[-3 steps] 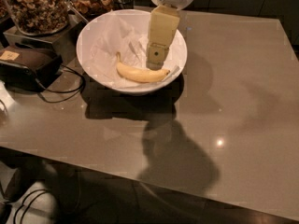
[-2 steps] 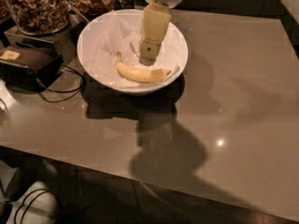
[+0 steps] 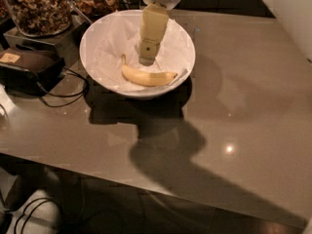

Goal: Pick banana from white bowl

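Camera view: gripper hangs inside white bowl, grip state unclear; banana just camera-side of its tip.

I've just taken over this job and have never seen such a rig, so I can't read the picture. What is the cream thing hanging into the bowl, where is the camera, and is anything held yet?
There is only one camera view, looking down on the table from above; where that camera is mounted is not known. The cream piece coming down from the top edge is the fingers of the robot's gripper, the part that grasps. It hangs inside the white bowl, just behind the banana and apart from it. The banana lies on the crumpled white paper lining the bowl, stem to the left, so nothing is held yet. Left of the bowl stand glass jars of nuts and a black box with cables. The dark shape in front looks like the robot's shadow.
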You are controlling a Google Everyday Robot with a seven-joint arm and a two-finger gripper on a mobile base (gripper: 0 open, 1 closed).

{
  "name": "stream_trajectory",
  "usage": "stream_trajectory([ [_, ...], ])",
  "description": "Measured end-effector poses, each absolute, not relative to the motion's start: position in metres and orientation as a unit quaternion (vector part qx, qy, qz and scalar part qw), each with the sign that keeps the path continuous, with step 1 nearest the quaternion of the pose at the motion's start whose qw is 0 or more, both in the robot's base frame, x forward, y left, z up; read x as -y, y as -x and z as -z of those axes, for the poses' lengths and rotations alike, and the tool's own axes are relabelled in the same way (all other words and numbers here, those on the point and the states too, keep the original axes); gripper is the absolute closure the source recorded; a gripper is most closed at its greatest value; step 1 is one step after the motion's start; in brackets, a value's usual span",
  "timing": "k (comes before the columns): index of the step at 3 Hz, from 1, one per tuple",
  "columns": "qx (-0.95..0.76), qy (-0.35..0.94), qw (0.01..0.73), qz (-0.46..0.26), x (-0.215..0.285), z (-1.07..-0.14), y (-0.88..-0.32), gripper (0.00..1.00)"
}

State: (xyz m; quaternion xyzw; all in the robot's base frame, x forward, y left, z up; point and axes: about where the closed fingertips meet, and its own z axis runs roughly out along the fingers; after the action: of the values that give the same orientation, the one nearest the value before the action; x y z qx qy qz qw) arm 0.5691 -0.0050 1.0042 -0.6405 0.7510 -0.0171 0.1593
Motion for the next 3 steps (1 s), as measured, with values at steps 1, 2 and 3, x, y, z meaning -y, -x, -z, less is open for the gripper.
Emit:
stream_trajectory([
  [1,-0.75,0.642,0.157,0.015,0.001,-1.001,-0.574,0.0],
  [2,-0.751,0.643,0.151,0.012,-0.001,-0.995,-0.576,0.0],
  [3,-0.755,0.639,0.146,0.011,-0.001,-0.99,-0.581,0.05],
])
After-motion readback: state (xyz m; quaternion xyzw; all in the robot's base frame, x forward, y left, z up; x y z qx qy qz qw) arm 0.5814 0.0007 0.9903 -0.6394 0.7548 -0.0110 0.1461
